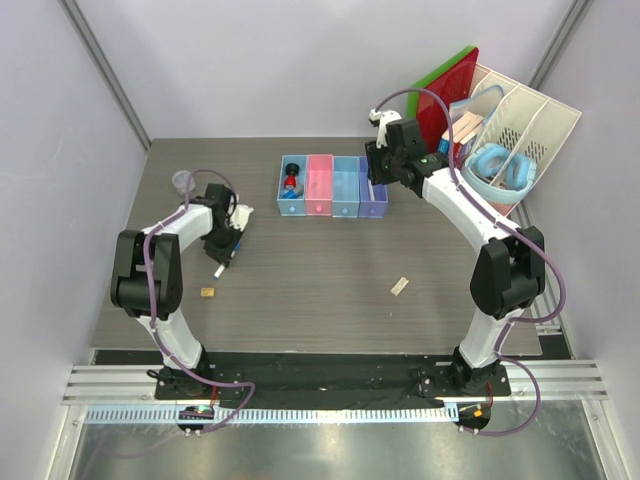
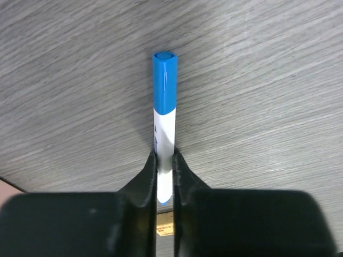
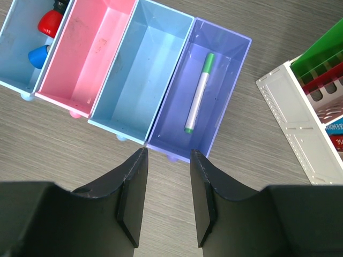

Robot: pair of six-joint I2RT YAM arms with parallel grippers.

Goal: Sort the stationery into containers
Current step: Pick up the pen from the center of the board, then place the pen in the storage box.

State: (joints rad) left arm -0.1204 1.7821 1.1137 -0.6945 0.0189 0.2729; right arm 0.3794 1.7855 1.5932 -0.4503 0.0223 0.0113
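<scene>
My left gripper point(image 2: 165, 167) is shut on the lower end of a blue-tipped white marker point(image 2: 164, 107), low over the table's left side point(image 1: 222, 250). A tiny yellow piece point(image 1: 207, 292) lies just beside it. The four containers stand in a row: blue point(image 3: 13, 59), pink point(image 3: 86, 59), light blue point(image 3: 134, 75), lavender point(image 3: 225, 96). A white pen with a green tip point(image 3: 199, 92) lies in the lavender one. Red point(image 3: 51, 21) and blue point(image 3: 38, 55) cylinders sit in the blue one. My right gripper point(image 3: 167, 193) hangs open and empty above the lavender tray. A whitish eraser block point(image 1: 400, 287) lies mid-table.
A white slotted file rack point(image 1: 525, 115) stands at the back right with light-blue headphones point(image 1: 500, 165) against it. Red and green boards point(image 1: 450, 85) lean behind it. The rack's edge point(image 3: 300, 134) is close to the right of the lavender tray.
</scene>
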